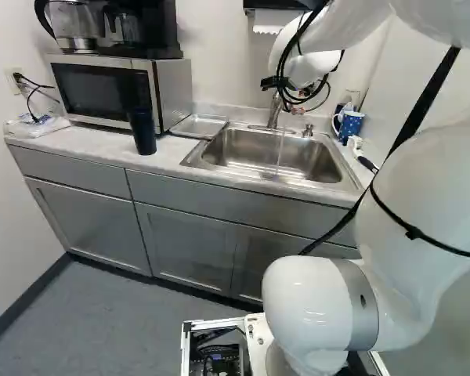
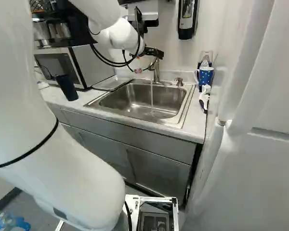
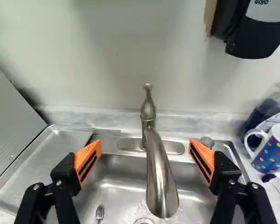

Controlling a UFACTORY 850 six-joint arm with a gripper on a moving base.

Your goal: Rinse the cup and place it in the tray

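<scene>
My gripper [image 2: 154, 51] is up at the faucet behind the sink. In the wrist view the gripper [image 3: 145, 154] stands open, its orange pads wide apart on either side of the faucet [image 3: 159, 179], not touching it. A thin stream of water [image 2: 151, 96] runs from the spout into the steel sink [image 2: 139, 101]. A dark blue cup [image 1: 143, 131] stands upright on the counter in front of the microwave. The shallow metal tray [image 1: 200, 125] lies between microwave and sink; in the wrist view the tray [image 3: 51, 151] shows no cup on it.
The microwave [image 1: 106, 90] carries a coffee maker [image 1: 113, 27]. Right of the sink are a blue dotted mug [image 3: 273, 151], a clear container [image 3: 277, 98] and a white-handled brush [image 2: 204, 98]. A soap dispenser [image 2: 187, 19] hangs on the wall. A spoon [image 3: 99, 213] lies in the sink.
</scene>
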